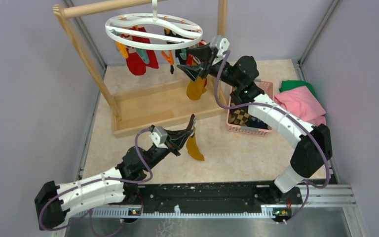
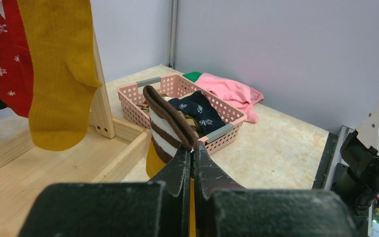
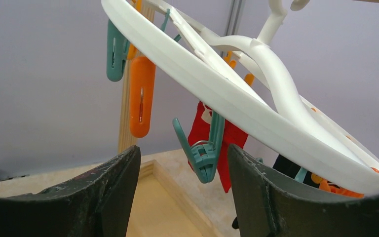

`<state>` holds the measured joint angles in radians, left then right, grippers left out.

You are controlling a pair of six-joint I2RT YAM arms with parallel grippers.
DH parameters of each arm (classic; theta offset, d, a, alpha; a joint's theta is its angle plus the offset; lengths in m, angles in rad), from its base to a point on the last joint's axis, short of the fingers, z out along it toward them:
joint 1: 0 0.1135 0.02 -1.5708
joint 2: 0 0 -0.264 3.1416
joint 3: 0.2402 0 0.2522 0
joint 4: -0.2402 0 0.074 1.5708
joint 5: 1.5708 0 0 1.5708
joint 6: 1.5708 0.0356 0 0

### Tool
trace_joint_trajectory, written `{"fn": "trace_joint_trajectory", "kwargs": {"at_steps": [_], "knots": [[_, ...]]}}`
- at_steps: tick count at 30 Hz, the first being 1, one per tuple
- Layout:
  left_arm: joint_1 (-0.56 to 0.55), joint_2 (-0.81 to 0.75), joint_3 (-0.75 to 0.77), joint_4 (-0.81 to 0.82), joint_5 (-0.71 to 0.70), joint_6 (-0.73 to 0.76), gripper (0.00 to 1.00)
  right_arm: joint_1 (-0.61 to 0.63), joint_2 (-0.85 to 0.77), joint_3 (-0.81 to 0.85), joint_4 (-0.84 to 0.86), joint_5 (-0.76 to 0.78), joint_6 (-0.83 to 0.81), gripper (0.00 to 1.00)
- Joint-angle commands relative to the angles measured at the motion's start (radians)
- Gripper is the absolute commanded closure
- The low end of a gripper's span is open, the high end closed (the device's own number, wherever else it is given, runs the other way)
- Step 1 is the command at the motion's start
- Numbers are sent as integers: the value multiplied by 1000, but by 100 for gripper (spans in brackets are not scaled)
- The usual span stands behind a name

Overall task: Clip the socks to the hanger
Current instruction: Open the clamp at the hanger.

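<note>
White plastic, the hanger (image 3: 237,96) dangles from the wooden rack (image 1: 158,103) above the worktop (image 1: 237,153), with hung socks (image 1: 139,60) on its far clips. The right hand (image 3: 182,150) is spread wide, facing a free teal clip (image 3: 205,155); it should pinch that clip open. The left hand (image 2: 193,153), clenched on the striped sock (image 2: 165,126) low over the worktop, should raise the cuff squarely into the clip's mouth.

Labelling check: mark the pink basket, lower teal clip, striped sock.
pink basket (image 2: 134,112), left wrist view, side wall.
lower teal clip (image 3: 205,157), right wrist view, hinge end.
striped sock (image 2: 162,127), left wrist view, white stripe.
</note>
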<state>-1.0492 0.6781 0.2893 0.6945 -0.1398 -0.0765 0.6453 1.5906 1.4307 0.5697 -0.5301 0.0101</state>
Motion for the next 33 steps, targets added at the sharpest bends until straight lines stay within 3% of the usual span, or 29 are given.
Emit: {"fn": "trace_joint_trajectory", "kwargs": {"at_steps": [1, 13, 33], "knots": [[4, -12, 0, 24, 0, -2, 100, 7, -39, -14, 146, -7, 35, 35], [3, -9, 7, 20, -3, -2, 100, 8, 4, -19, 279, -1, 117, 36], [3, -20, 8, 13, -4, -2, 100, 8, 32, -6, 309, 31, 163, 48]]}}
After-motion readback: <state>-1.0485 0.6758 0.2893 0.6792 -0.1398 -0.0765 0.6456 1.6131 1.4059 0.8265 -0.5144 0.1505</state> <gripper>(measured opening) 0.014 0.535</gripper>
